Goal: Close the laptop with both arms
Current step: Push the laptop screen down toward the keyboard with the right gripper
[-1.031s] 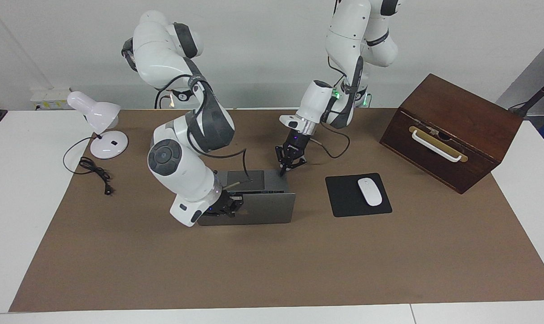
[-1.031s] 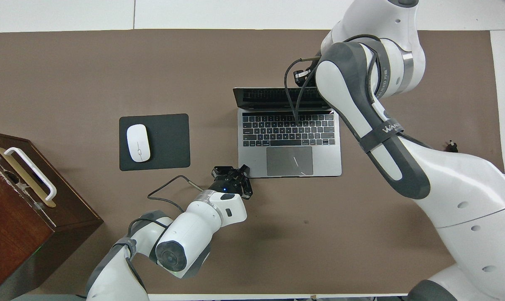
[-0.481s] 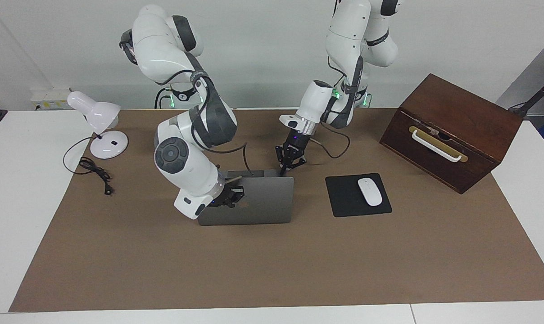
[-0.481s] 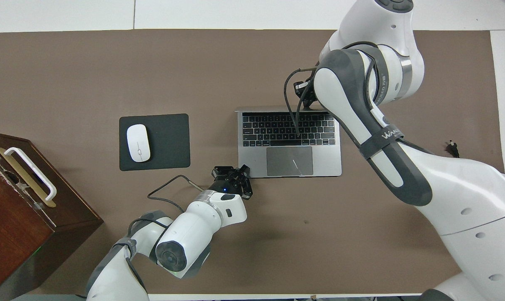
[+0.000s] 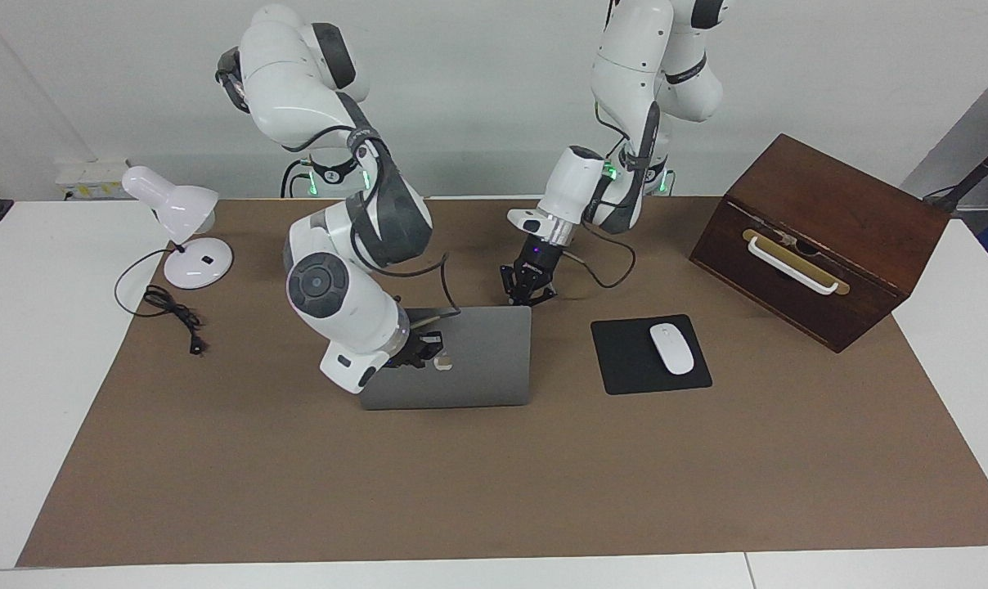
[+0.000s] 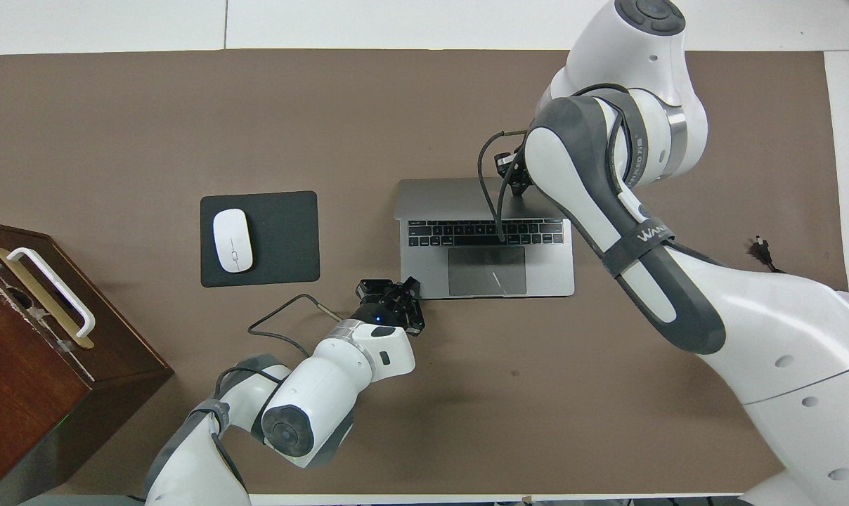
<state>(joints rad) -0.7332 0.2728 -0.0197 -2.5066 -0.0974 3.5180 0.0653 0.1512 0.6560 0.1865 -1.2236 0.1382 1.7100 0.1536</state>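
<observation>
The silver-grey laptop [image 5: 478, 360] stands mid-table with its lid tilted partly down over the keyboard [image 6: 484, 232]; the dark apple logo [image 5: 441, 363] faces away from the robots. In the overhead view the lid [image 6: 445, 198] covers the upper key rows, and the trackpad [image 6: 486, 270] still shows. My right gripper [image 5: 423, 348] rests on the lid's back next to the logo, mostly hidden under its arm in the overhead view [image 6: 510, 176]. My left gripper [image 5: 527, 294] is shut and low at the laptop's corner nearest the robots, toward the left arm's end [image 6: 395, 290].
A black mouse pad [image 5: 621, 360] with a white mouse [image 5: 671, 348] lies beside the laptop toward the left arm's end. A brown wooden box [image 5: 821, 237] with a white handle stands past it. A white desk lamp [image 5: 179, 229] and its cable [image 5: 171, 311] are at the right arm's end.
The right gripper has pushed the lid from nearly upright down toward the keyboard, so fewer key rows show. The left gripper has stayed at the laptop's corner.
</observation>
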